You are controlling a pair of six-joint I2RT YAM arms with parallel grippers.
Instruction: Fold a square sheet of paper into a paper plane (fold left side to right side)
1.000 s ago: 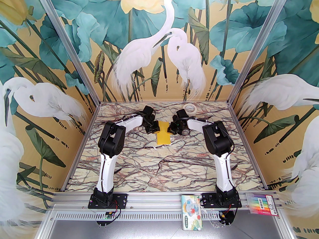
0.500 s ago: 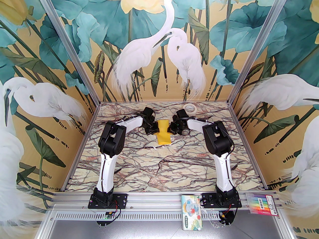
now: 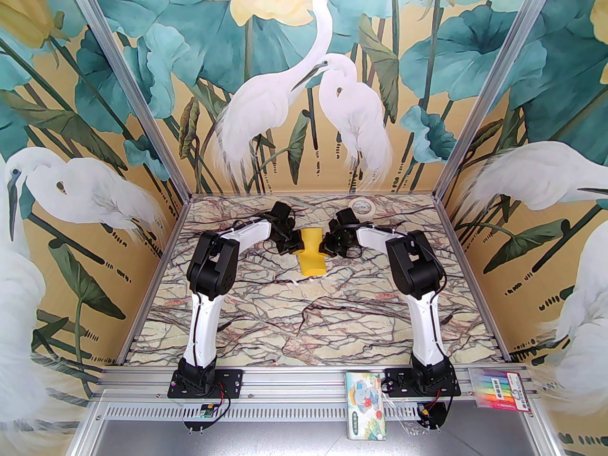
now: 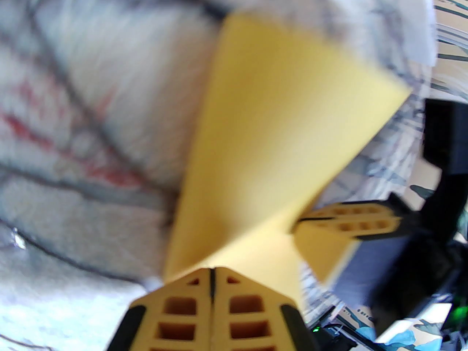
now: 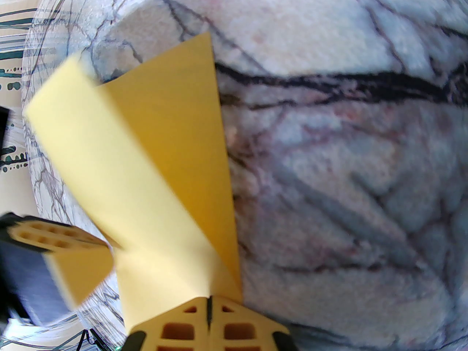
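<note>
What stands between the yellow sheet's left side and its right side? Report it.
The right gripper, shut on the sheet at its right edge, sits where the left side must land. The left gripper is shut on the left edge. Otherwise nothing visible intervenes; the tape roll lies apart, farther back.

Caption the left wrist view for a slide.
Left pincer shut on the thin bright yellow paper sheet over the veined marble table, right pincer clamping its other side.
</note>
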